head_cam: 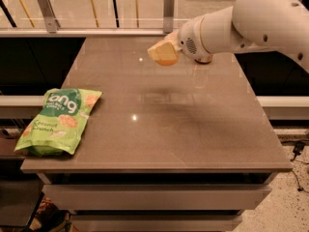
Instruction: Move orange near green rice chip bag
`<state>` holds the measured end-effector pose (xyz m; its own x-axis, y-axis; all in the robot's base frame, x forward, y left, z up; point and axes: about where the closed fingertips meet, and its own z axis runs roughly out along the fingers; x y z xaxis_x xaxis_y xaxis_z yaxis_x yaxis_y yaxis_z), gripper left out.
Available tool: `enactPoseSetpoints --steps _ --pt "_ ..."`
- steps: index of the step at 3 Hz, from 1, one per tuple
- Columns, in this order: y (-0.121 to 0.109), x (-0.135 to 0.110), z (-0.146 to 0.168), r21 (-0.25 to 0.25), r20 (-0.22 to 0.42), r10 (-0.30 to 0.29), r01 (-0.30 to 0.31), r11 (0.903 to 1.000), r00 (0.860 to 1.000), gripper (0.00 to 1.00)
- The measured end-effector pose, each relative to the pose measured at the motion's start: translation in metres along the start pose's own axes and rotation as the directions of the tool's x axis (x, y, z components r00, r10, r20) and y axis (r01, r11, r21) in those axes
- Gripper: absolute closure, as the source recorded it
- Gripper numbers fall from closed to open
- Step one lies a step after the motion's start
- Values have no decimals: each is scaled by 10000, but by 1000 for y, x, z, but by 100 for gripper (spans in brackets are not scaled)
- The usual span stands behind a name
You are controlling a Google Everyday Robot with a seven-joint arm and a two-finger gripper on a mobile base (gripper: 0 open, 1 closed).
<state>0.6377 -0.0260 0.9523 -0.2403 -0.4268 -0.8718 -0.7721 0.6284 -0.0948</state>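
Over the far edge of the surface (169, 134), mostly buried in the clamped claw (162, 52): orange (167, 61). Nearly all hidden behind the arm (260, 18): can (203, 60). Cut off at right: arm.

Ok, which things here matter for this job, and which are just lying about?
Job: orange, held above the table in the gripper; green rice chip bag at the front left corner.
Lying about: can, mostly hidden behind the arm at the back.

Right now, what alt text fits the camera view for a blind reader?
The gripper holds the orange in the air above the far side of the grey table. The green rice chip bag lies at its near left corner.
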Motion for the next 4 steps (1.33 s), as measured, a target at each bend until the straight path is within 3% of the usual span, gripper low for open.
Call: enactPoseSetpoints --steps 2,4 --pt "62 10 18 -1091 -338 -348 310 9935 9988 100" --pt "109 22 52 -1453 -322 -334 284 9890 9989 100"
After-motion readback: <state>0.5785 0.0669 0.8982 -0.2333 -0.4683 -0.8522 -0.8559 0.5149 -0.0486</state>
